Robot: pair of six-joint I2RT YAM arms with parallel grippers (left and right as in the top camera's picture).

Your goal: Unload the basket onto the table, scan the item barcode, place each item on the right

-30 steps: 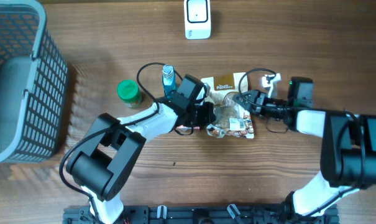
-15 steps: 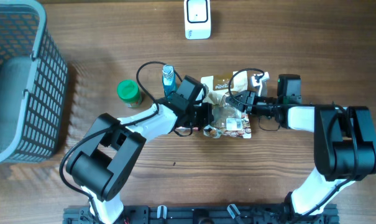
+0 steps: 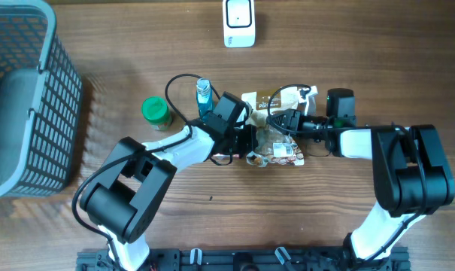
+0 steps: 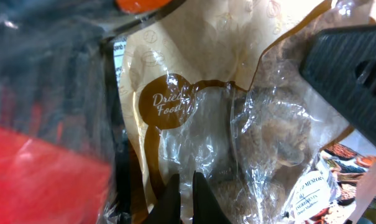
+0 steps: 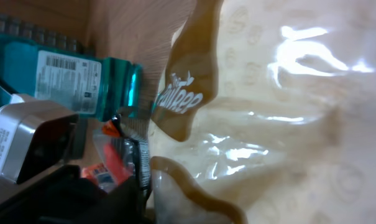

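The bag (image 3: 281,144), a clear plastic pouch with a cream and brown label, lies on the table (image 3: 325,218) just to the 3 o'clock side of the middle in the overhead view. The left tool (image 3: 251,140) sits at the bag's 9 o'clock edge. In the left wrist view its tips (image 4: 188,193) are closed together right against the crinkled clear film of the bag (image 4: 194,124); whether any film is pinched between them cannot be told.

The right tool (image 3: 278,120) reaches in from 3 o'clock and lies over the bag's upper half. One of its black fingers (image 4: 355,68) shows at 2 o'clock in the left wrist view. Its own camera is filled by the bag's label (image 5: 268,124), and it is about half open and closing.

A blue bottle (image 3: 204,94) stands at 10 o'clock of the bag, its barcode label facing the right wrist camera (image 5: 69,78). A green-lidded jar (image 3: 156,111) stands further toward 9 o'clock. The white scanner (image 3: 238,22) is at the table's 12 o'clock edge, well apart from the bag. A grey basket (image 3: 54,90) is at the table's 9 to 10 o'clock side.
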